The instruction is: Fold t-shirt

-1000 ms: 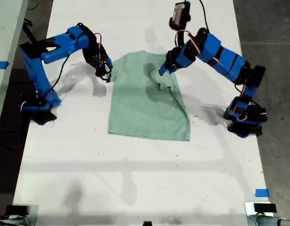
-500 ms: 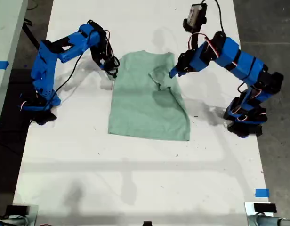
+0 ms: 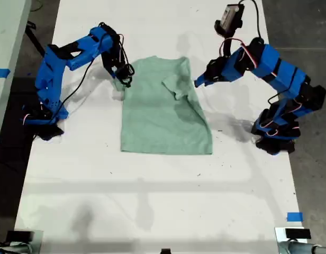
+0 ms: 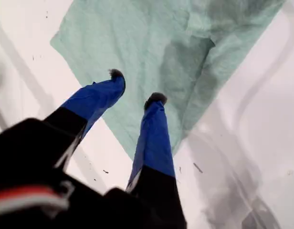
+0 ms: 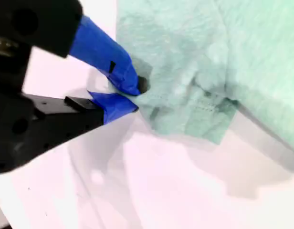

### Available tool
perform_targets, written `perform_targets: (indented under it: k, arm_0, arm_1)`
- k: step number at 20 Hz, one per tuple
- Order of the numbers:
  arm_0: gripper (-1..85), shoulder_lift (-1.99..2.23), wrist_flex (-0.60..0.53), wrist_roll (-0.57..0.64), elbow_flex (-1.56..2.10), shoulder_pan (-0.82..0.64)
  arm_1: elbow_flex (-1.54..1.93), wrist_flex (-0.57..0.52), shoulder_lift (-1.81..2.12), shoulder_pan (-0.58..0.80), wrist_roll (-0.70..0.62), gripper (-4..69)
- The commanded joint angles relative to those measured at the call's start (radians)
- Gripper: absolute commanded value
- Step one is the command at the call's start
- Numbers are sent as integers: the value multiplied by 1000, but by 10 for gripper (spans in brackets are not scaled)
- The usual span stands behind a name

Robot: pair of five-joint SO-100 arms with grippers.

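Note:
The pale mint-green t-shirt (image 3: 163, 124) lies flat on the white table (image 3: 152, 201). One sleeve (image 3: 176, 87) is folded in over its chest. My first gripper (image 3: 197, 83) is open and hovers just off the shirt's edge at the exterior view's right; the first wrist view shows its spread fingers (image 4: 156, 102) above the cloth (image 4: 137, 43). My second gripper (image 3: 124, 80) is at the shirt's upper edge on the exterior view's left. In the second wrist view (image 5: 136, 95) its jaws are pinched together on the other sleeve of the t-shirt (image 5: 185, 109).
Both arm bases stand on the table, one at the exterior view's left (image 3: 44, 119) and one at its right (image 3: 274, 132). Blue tape (image 3: 294, 216) marks the near right in the exterior view. White tabletop stretches in front of the shirt.
My first gripper let go of the folded sleeve and pulled back toward the exterior view's right. My second gripper moved in to the shirt's edge, which has shifted slightly.

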Motion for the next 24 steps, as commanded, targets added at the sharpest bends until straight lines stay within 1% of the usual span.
perform_targets:
  k: [1,6,8,12,17,21,23,24]
  arm_0:
    - [0,202,60,-11,0,-18]
    - [0,420,58,-5,75,-28]
    - [0,440,31,21,91,-6]
    - [0,499,-140,37,124,146]
    - [0,525,-302,-15,138,281]
    - [0,457,-437,-54,133,327]
    - [0,364,-476,-67,92,330]
    - [6,302,-477,-72,52,327]
  arm_1:
    - [-3,-31,55,-2,12,142]
    - [11,-44,57,0,12,141]
    - [25,-48,63,-2,15,140]
    - [52,-52,87,0,21,140]
    - [66,-54,94,-2,28,140]
    - [67,-57,94,-9,32,140]
    - [74,-57,95,-18,38,139]
    - [78,-57,97,-23,41,139]
